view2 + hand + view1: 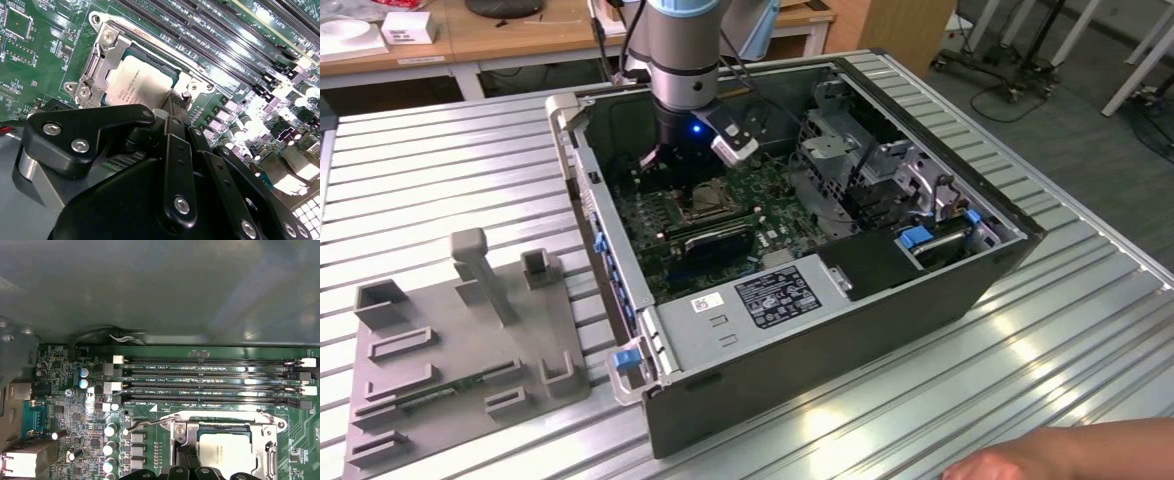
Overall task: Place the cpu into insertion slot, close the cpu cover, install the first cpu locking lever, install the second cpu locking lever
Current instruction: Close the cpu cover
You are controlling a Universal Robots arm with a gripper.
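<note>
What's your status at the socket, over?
Gripper low at socket edge. Pale silvery square cpu seated in black-framed insertion slot, silvery metal cpu cover down over it. Thin wire lever alongside, latch state unclear.

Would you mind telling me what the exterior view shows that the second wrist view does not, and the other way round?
The exterior view gives the whole computer case, the grey power supply box, the grey fixture tray beside it and a person's hand. The second wrist view gives the cpu close up, its pale face framed by the cpu cover. Both show the green motherboard and the insertion slot.
</note>
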